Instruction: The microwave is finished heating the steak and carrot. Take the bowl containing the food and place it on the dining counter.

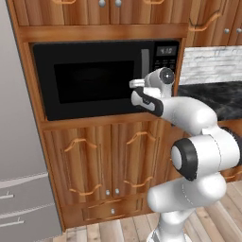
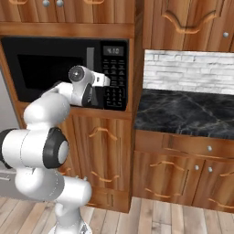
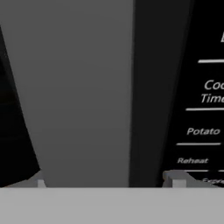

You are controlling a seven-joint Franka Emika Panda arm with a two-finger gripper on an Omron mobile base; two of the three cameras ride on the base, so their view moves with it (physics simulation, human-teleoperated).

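The black microwave (image 1: pixel 94 78) sits built into the wood cabinetry with its door shut. Its dark glass hides the bowl, the steak and the carrot. My gripper (image 3: pixel 107 179) is pressed up to the door's grey vertical handle (image 3: pixel 83 87), just left of the keypad (image 2: pixel 114 87). The handle stands between the two fingertips (image 3: pixel 174 177). The left tip is at its edge and a small gap remains on the right, so the jaws are open around it. The arm reaches up from the base to the handle (image 1: pixel 145 59). The dining counter is out of view.
A steel fridge (image 1: pixel 19 142) stands at the left of the microwave. Wood cabinet doors (image 1: pixel 108 165) lie below it and more cabinets above. To the right is a dark marble worktop (image 2: pixel 183 112) with a white brick backsplash (image 2: pixel 187 71).
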